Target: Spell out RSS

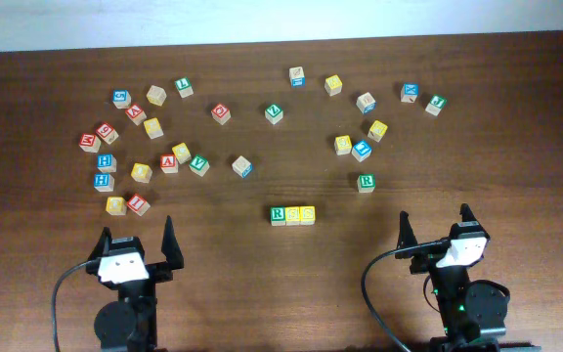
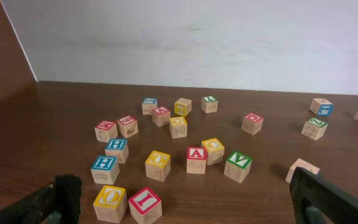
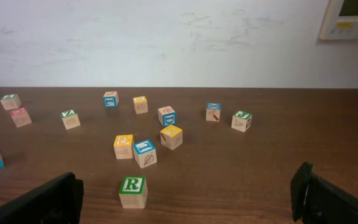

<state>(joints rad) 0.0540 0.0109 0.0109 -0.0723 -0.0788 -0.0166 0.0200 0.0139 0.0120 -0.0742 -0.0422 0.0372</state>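
Starting with the pincers: the left gripper [image 1: 137,235] is spread wide open with nothing between its fingers, and it's parked down and to the left of the RSS row [image 1: 292,214]. The right gripper [image 1: 435,217] is splayed open and empty too, down and to the right of that row.

The row itself is made up of three cubes pressed side by side. The green R cube [image 1: 279,214] is at the left end, the middle yellow cube [image 1: 293,214] is touching it, and the end yellow cube [image 1: 307,214] closes it off. The yellow letters can't really be read from overhead, tbh.

A spare green R cube [image 1: 366,182] is seen up and right of the row, clearly apart from it. Further out, a loose left cluster [image 1: 181,153] is scattered up-left of the row and a smaller right bunch [image 1: 362,150] up-right, all on the wooden table [image 1: 262,288].
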